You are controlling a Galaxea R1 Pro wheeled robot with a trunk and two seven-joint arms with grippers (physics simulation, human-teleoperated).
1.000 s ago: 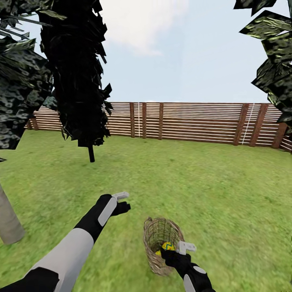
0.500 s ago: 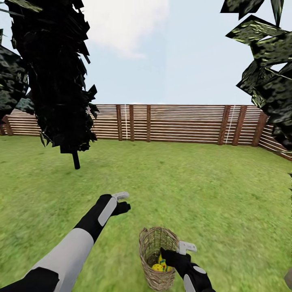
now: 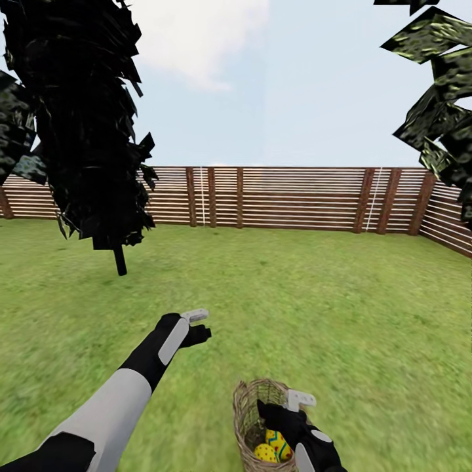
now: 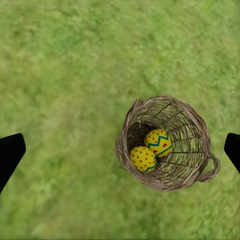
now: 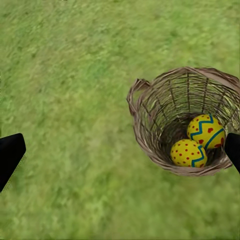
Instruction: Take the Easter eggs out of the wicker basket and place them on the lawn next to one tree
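Observation:
The wicker basket [image 3: 243, 401] stands on the lawn [image 3: 341, 301] just in front of me, with two yellow Easter eggs [image 3: 274, 447] lying inside. The left wrist view looks down on the basket [image 4: 126, 134] and its eggs [image 4: 158, 142]. In the right wrist view the basket [image 5: 150, 102] and eggs [image 5: 187, 152] sit close by. My right gripper [image 3: 287, 408] hangs open over the basket's rim, holding nothing. My left gripper [image 3: 198, 326] is open above bare grass, left of and beyond the basket. Foliage of a tree [image 3: 438, 98] hangs in at the upper right, its trunk out of view.
A smaller dark-trunked tree [image 3: 119, 261] stands on the grass at the far left. A brown slatted fence [image 3: 295, 198] closes the garden at the back and right. Open grass lies between me and the fence.
The whole view has turned to the right, so a pale trunk at the left edge has gone out of view. The basket now shows lower and nearer. Both arms hold the same pose.

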